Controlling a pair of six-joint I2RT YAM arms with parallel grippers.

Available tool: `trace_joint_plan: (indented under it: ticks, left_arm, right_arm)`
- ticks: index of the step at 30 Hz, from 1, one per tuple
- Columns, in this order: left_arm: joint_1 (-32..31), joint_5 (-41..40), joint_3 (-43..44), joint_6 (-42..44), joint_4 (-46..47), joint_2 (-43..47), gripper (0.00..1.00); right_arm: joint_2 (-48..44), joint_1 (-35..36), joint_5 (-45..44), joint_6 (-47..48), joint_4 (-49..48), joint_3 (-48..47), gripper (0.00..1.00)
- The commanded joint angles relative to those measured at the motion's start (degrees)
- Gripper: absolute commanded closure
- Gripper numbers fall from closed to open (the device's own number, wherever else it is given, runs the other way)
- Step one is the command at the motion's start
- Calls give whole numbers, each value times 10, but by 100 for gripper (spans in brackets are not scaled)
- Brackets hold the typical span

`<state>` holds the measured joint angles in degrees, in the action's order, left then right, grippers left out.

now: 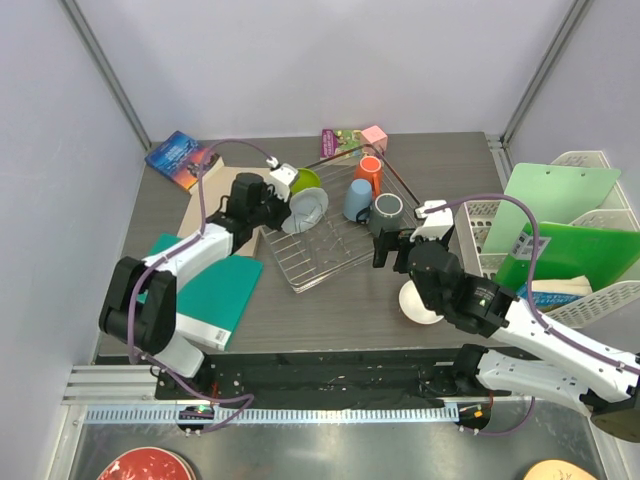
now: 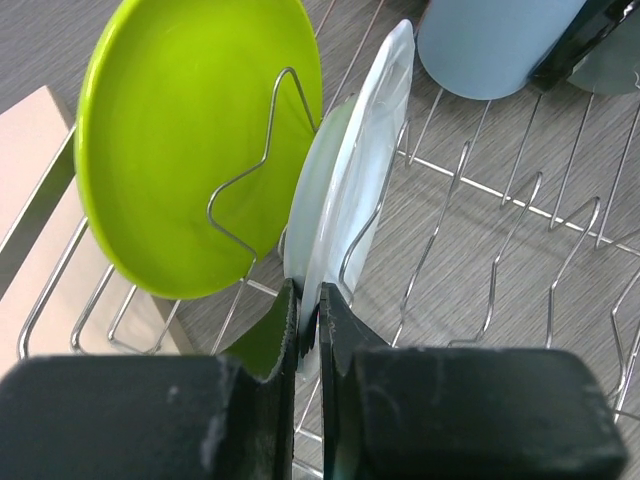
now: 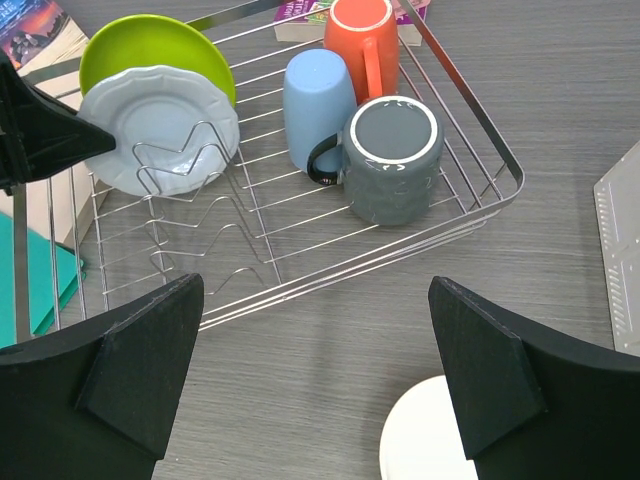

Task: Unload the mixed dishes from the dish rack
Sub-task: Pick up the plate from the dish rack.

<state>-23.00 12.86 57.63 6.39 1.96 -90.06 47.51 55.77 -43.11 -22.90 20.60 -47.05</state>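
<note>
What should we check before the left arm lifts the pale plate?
1. Left tool shut on the pale plate rim: ok.
2. Pale plate apart from the green plate: cannot tell, they stand very close.
3. Pale plate free of the rack wires: cannot tell, wires flank its lower edge.
4. Cup, grey mug and orange mug away from the plates: ok, they stand at the rack's other end.
5. Right tool open and outside the rack: ok.
6. Bowl out of the rack, on the table: ok.
</note>
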Motion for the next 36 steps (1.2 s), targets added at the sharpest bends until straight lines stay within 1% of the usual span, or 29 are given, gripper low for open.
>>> trace_joint_plan:
  ticks: [1, 7, 13, 17, 19, 20, 22, 23, 24, 25, 26, 27, 28, 29, 30, 31, 32, 34, 35, 36]
  left_arm:
    - [-13, -26, -3, -22, 52, 58, 100]
    - [-18, -19, 27, -39, 53, 91, 100]
    - [-26, -23, 62, -26, 40, 120, 100]
    - [-38, -41, 91, -32, 25, 157, 100]
    - [-44, -78, 115, -51, 2, 168, 100]
    - [-45, -86, 128, -88, -17, 172, 100]
    - [-45, -95, 166, -118, -81, 181, 100]
    - [-45, -102, 179, -160, -104, 183, 100]
    - [-45, -102, 196, -181, -128, 183, 100]
    - [-45, -91, 230, -197, -163, 180, 100]
    - [-45, -87, 251, -216, -223, 176, 100]
    - [-45, -77, 268, -259, -257, 165, 100]
    - [-45, -27, 289, -276, -279, 161, 100]
    - [-45, 3, 290, -298, -308, 159, 100]
    - [-46, 35, 286, -339, -310, 160, 100]
    - [-53, 60, 271, -366, -306, 174, 100]
    - [-59, 93, 234, -386, -297, 185, 100]
    - [-77, 108, 193, -424, -273, 223, 100]
    - [-102, 105, 154, -436, -267, 234, 100]
    - [-114, 104, 136, -449, -257, 249, 100]
  right_arm:
    - [0, 0, -2, -12, -24, -2, 0]
    - [0, 0, 1, -13, -24, -2, 0]
    - [0, 0, 2, -15, -24, -3, 0]
    - [0, 0, -2, -13, -22, -5, 0]
    - [-2, 0, -10, -11, -23, -8, 0]
    - [-6, 0, -15, -10, -22, -11, 0]
    - [-11, 0, -29, -4, -22, -16, 1]
    - [-18, 0, -35, -1, -22, -21, 0]
    - [-22, 0, -38, 2, -22, -23, 0]
    - [-26, 0, -50, 3, -22, -25, 0]
    - [-29, 0, -56, 8, -21, -31, 0]
    - [-39, 0, -62, 13, -22, -35, 0]
    - [-44, 0, -72, 15, -22, -38, 0]
    - [-49, 0, -78, 22, -21, -45, 0]
    - [-59, 0, -83, 26, -22, -50, 0]
    - [-64, 0, -87, 30, -22, -52, 0]
    - [-69, 0, -95, 33, -22, -59, 0]
    - [-81, 0, -102, 43, -22, -63, 0]
    - [-84, 0, -106, 44, -21, -67, 0]
    - [-87, 0, -108, 45, -21, -67, 0]
